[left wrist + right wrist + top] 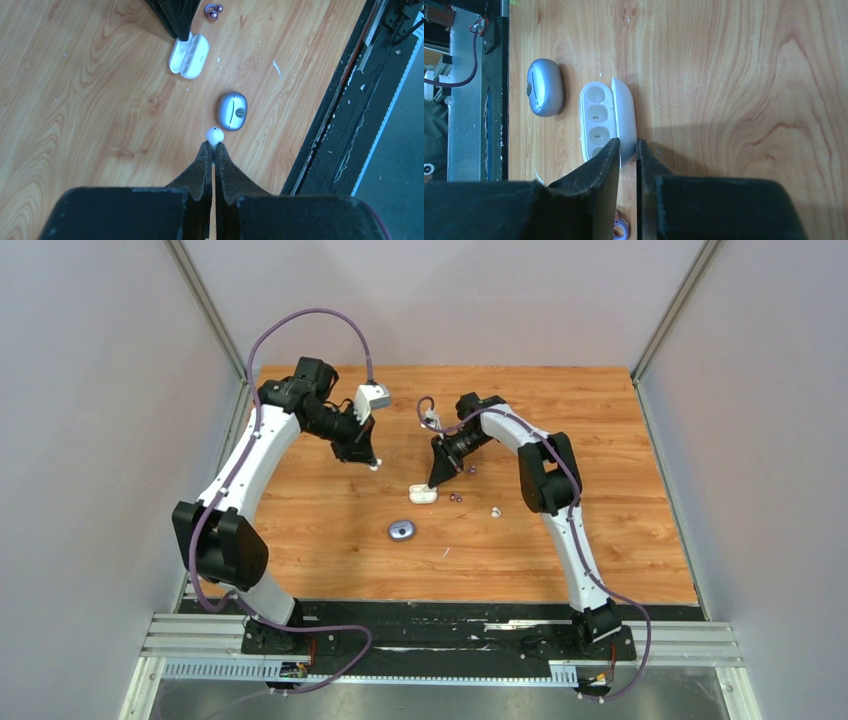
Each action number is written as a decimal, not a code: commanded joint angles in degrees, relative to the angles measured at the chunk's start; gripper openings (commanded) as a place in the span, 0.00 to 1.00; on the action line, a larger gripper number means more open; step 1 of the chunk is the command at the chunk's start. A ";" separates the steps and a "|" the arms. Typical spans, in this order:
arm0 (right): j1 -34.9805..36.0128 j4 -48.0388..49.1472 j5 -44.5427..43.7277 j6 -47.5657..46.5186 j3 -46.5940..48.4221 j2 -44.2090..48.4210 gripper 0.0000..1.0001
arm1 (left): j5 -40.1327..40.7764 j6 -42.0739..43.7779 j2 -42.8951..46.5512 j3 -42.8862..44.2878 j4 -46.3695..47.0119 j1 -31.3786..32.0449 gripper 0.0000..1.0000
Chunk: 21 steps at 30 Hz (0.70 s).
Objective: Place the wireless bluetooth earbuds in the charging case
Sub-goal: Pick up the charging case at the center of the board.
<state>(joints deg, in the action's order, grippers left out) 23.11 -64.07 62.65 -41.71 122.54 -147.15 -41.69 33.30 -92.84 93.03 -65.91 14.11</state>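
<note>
Left hand (213, 146): closed, pinches one white earbud (215, 135) at the very fingertips; judging by the top view, carries it clear of the counter (600, 540)

Right hand (627, 145): closing on the raised lid (624, 112) of the white charging case (596, 117), one finger at each face, not yet clamped; probably to steady the case

White charging case: sits on the counter between the two hands, wells up, those in view empty; long axis in line with the right hand's fingers, lid on the side away from the arm bases

Second white earbud (495, 511): loose on the counter, right of the white case, near the right arm

Purple earbuds (214, 11): loose, close together, just beyond the end of the white case where the right hand stands

Purple-grey case (402, 530): shut, nearer the arm bases, apart from the white case

Deciding relation: held bud to open wells, which lie ahead of the left fingertips, to that hand's right and toward the bases; row of wells roughly along the left hand's line of approach; left hand the one placed to deliver, right hand occupied at the lid

Judgement: calls for an entry from the open base side, clear of the right fingers; slight grip on a glossy bud, liable to twist or slip
</note>
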 commanded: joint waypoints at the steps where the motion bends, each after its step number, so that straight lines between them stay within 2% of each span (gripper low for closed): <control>1: 0.13 -0.82 1.13 -2.73 1.23 -0.58 0.16 | -1.39 0.32 -0.35 0.83 -0.69 -0.40 0.00; 5: 0.20 -1.09 1.01 -3.73 1.12 -0.53 0.14 | -1.48 0.36 -0.69 1.07 -0.62 -0.40 0.00; 8: 0.36 -0.99 0.37 -5.06 1.19 0.26 0.06 | -1.48 0.45 -0.99 1.30 -0.75 -0.40 0.00; 11: 0.51 0.07 -0.59 -6.23 0.90 2.56 0.01 | -1.42 0.68 -1.10 1.48 -0.81 -0.41 0.00; 16: 0.68 9.11 -3.96 -6.30 -6.52 11.59 0.00 | -1.16 1.15 -1.21 1.71 -0.86 -0.40 0.00; 21: 1.27 21.80 -11.17 -7.67 -16.83 24.07 0.00 | -0.45 1.67 -1.26 1.92 -0.16 -0.40 0.00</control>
<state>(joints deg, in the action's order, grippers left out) 23.59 -55.44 56.27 -46.48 111.04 -136.40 -41.65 33.80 -94.02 93.06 -66.28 14.11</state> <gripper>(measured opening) 0.009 0.008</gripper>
